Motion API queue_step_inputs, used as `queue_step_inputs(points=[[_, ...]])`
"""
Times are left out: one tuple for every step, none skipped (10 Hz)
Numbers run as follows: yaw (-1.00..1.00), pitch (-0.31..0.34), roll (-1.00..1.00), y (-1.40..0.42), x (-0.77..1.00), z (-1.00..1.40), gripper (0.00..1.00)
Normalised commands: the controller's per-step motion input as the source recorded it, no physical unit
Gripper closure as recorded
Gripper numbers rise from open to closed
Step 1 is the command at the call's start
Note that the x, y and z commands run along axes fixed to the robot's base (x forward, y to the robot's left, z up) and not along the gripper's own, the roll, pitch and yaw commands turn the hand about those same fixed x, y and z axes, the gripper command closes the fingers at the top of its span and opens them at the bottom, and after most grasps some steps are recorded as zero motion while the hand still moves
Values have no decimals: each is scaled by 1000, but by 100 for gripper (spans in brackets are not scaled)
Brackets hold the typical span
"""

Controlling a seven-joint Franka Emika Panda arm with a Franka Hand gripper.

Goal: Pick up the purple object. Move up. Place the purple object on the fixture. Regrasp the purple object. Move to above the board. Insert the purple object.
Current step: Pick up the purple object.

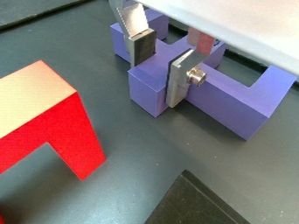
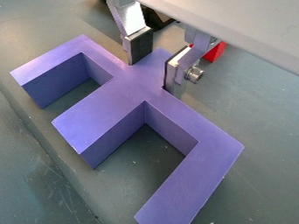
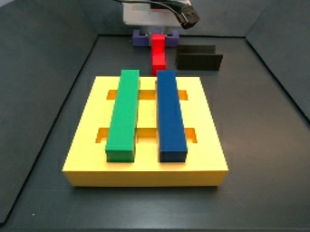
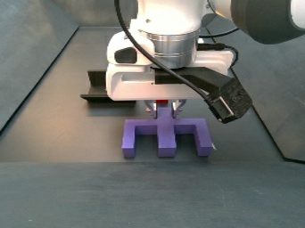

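**Closing square on the stem**

The gripper (image 2: 156, 58) is low over the purple object (image 2: 122, 109), which lies flat on the dark floor at the far end of the workspace, well apart from the board (image 3: 85, 149). In both wrist views the two silver fingers (image 1: 177, 76) straddle the central stem, one plate on each side. The jaws stand a little wider than the stem; whether the pads already touch it cannot be told, and the piece shows no sign of being lifted. The judgement is that the pick-up is the step in hand, at the closing stage.

To do it well, the fingers should close evenly so that both pads meet the flat sides of the stem together; if one arrives first, the piece will likely slide or twist on the floor. The pads should sit low on the stem, not at its top edge, since a shallow hold could let the piece tip under the weight of its legs. The lift should be straight up, because a red block (image 1: 47, 122) lies just beside the object in a wrist view, and in a side view the same block (image 3: 159, 53) is between the object and the board. The fixture (image 3: 200, 58) stands near, to one side of the red block, so the carry to it looks short. On the board, a green bar (image 3: 122, 112) and a blue bar (image 3: 169, 112) already lie in slots.
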Motion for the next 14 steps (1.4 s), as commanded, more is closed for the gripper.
queue_step_inputs(points=[[0, 0, 0, 0, 0, 0, 100], [0, 0, 0, 0, 0, 0, 100], [0, 0, 0, 0, 0, 0, 100], [0, 0, 0, 0, 0, 0, 100], [0, 0, 0, 0, 0, 0, 100], [0, 0, 0, 0, 0, 0, 100], [0, 0, 0, 0, 0, 0, 100], [0, 0, 0, 0, 0, 0, 100], [0, 0, 0, 0, 0, 0, 100], [0, 0, 0, 0, 0, 0, 100], [0, 0, 0, 0, 0, 0, 100], [0, 0, 0, 0, 0, 0, 100], [0, 0, 0, 0, 0, 0, 100], [0, 0, 0, 0, 0, 0, 100]])
